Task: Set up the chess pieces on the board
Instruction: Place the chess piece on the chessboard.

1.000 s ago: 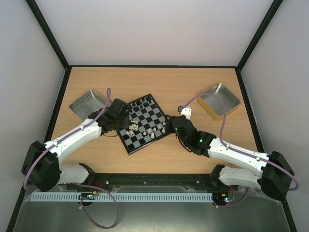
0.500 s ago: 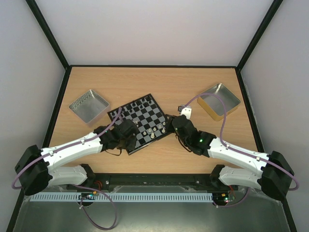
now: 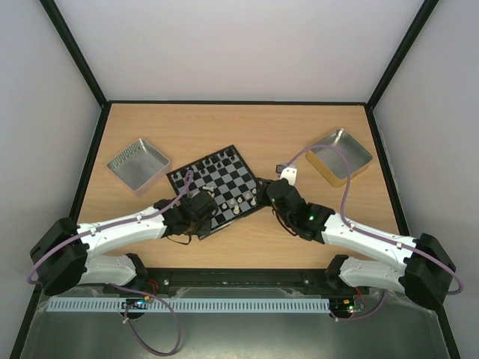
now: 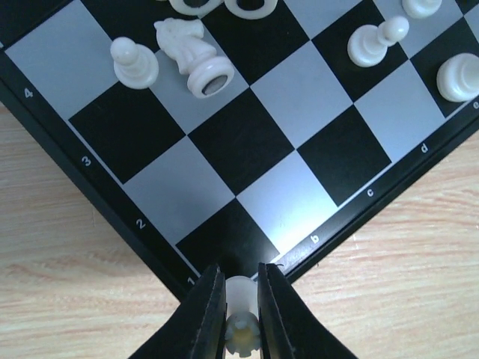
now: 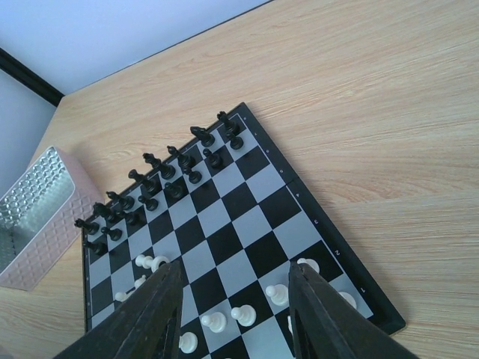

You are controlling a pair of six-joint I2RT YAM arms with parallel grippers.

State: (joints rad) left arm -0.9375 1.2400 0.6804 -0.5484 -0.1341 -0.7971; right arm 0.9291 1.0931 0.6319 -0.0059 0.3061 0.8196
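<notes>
From above, your left pincer (image 3: 200,206) covers its own fingertips. Only the left wrist view shows them clamped on one cream-white piece (image 4: 241,329), at the near-left corner of the board (image 3: 224,173), by the border's 1. You cannot tell whether the piece touches the square. That view also shows four loose cream-white pieces whole, one of them a knight (image 4: 191,56) lying on its side, and more cut off by the top edge.

The bench (image 3: 224,123) carries one board and two trays: a silver tray (image 3: 137,163) on the far left and a gold tray (image 3: 339,155) on the far right.

Only the right wrist view shows the black pieces (image 5: 213,158) clearly, in two rows along the board's far edge, but they are too small for a sure count. Your right pincer (image 5: 236,273) stands open with nothing between its fingers, at the board's right corner.
</notes>
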